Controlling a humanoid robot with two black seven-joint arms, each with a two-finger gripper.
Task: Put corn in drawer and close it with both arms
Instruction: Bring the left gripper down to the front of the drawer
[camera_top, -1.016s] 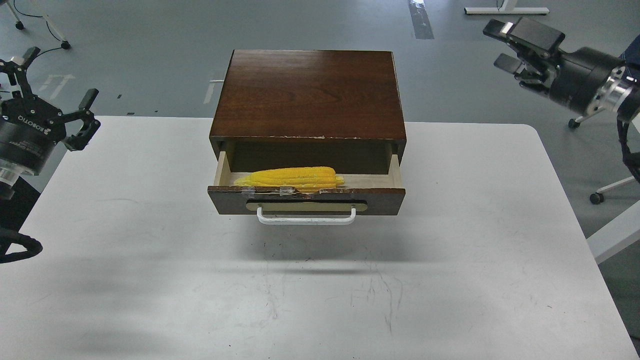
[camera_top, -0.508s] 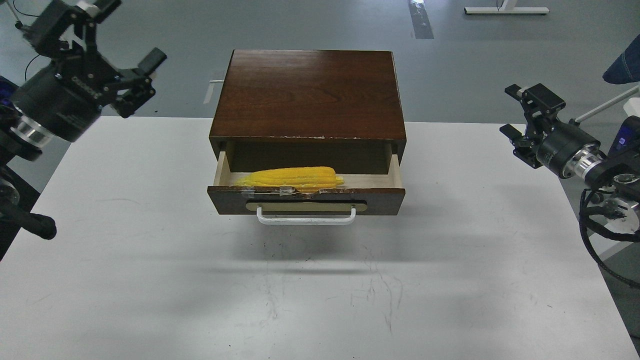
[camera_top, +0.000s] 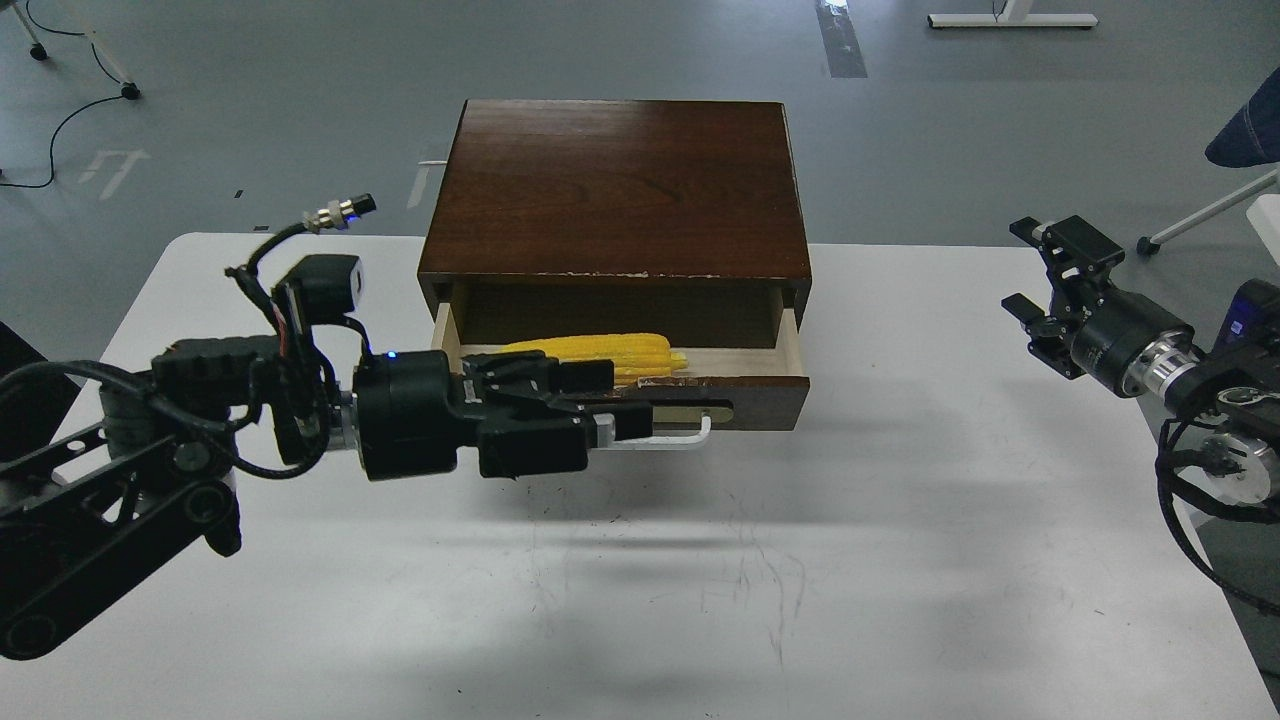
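The yellow corn (camera_top: 610, 349) lies inside the open drawer (camera_top: 760, 398), along its front left part. The drawer sticks out of a dark wood cabinet (camera_top: 615, 185). My left gripper (camera_top: 630, 398) reaches in from the left, right in front of the drawer front. Its fingers (camera_top: 585, 375) are spread, one at the chipped top edge and one at the white handle (camera_top: 685, 440). It hides the left half of the drawer front and handle. My right gripper (camera_top: 1012, 265) is open and empty, hovering over the table's right edge, well apart from the drawer.
The cabinet stands at the back middle of a white table (camera_top: 900, 560). Grey floor lies beyond, with a cable and chair legs at the edges. A blue thing (camera_top: 1245, 135) shows at the far right.
My left arm has swung down from the upper left to in front of the drawer front. My right gripper has dropped a good deal lower. Drawer and corn have not moved.
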